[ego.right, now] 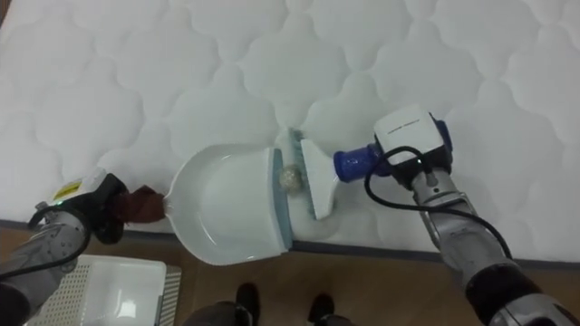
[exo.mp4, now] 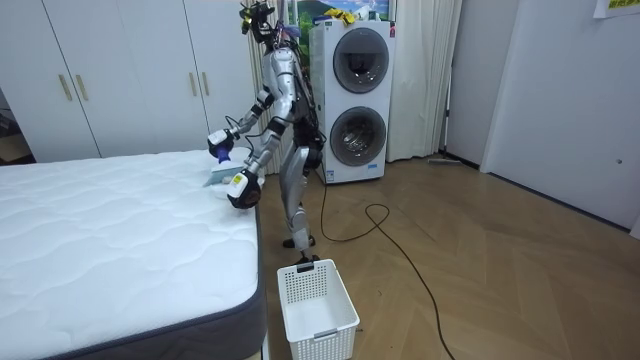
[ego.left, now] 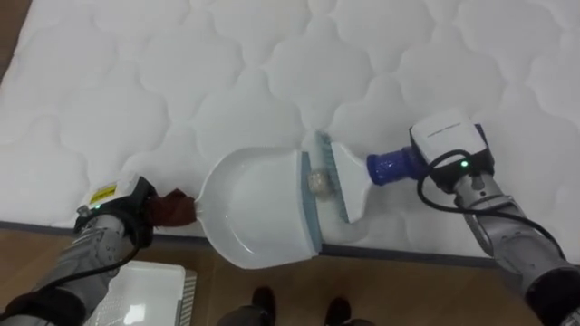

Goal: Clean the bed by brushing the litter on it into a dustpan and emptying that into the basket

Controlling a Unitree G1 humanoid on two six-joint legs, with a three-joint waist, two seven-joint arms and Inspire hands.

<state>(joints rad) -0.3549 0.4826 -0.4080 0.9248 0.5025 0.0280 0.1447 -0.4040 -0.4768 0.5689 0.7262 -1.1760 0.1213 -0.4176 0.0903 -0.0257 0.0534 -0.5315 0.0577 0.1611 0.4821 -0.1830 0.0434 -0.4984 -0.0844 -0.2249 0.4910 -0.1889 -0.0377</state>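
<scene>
Left eye view: one white slatted plastic basket (ego.left: 149, 290) is seen on the wooden floor (ego.left: 36, 249) just below the mattress (ego.left: 181, 72) edge; two stacked washing machines (exo.mp4: 355, 100) are seen behind the robot in the room view; on the quilted white mattress, one small pale ball (ego.left: 319, 181) is lodged between the lip of one rounded white dustpan (ego.left: 258, 213) and one white brush (ego.left: 349, 186); the dustpan's brown handle is gripped by the left hand (ego.left: 127, 215); the brush's blue handle is clasped by the right hand (ego.left: 449, 149).

Eyes close above mattress (ego.left: 272, 54); room view afar.
</scene>
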